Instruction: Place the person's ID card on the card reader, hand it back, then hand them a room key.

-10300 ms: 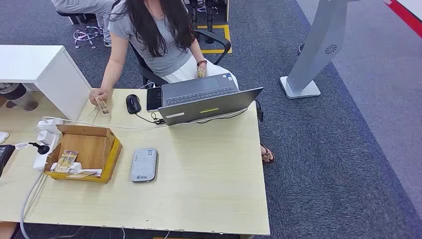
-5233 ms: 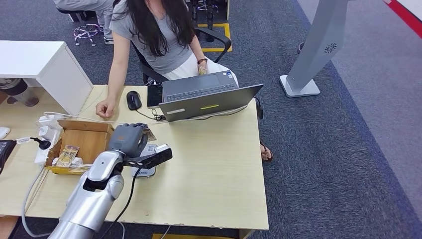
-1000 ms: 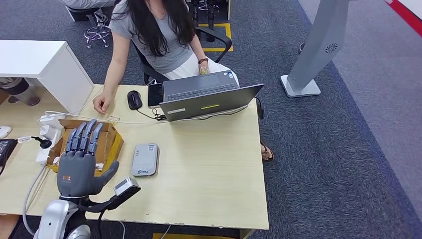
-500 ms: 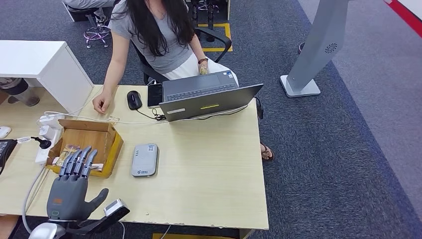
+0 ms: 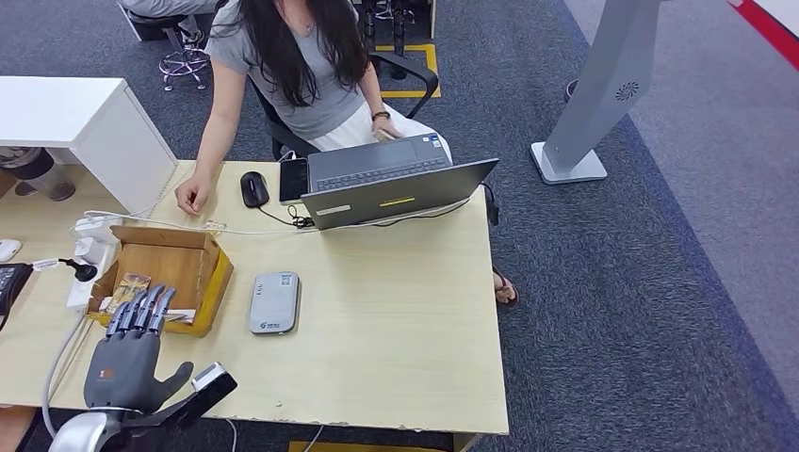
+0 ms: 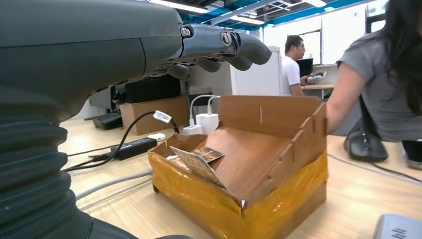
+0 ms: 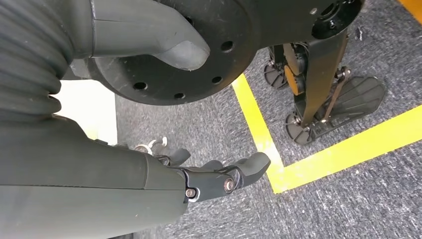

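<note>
My left hand [image 5: 127,356] hovers open over the table's near left edge, fingers straight and pointing at the cardboard box [image 5: 168,271]; it holds nothing. In the left wrist view the hand [image 6: 149,45] is above and just short of the box [image 6: 259,174], where room key cards [image 6: 198,160] lean inside. The cards [image 5: 125,287] lie in the box's left part. The grey card reader [image 5: 275,302] lies flat to the right of the box, nothing on it. The person's hand [image 5: 193,198] rests on the far table edge. My right hand [image 7: 209,181] hangs open above the carpet.
An open laptop [image 5: 391,184] and a black mouse [image 5: 252,189] stand at the far side before the seated person [image 5: 292,66]. White chargers and cables [image 5: 89,250] lie left of the box. A white cabinet [image 5: 75,122] stands at far left.
My left hand has drawn back from over the box toward the table's near edge, still holding nothing. The person's arm and the card reader have stayed put.
</note>
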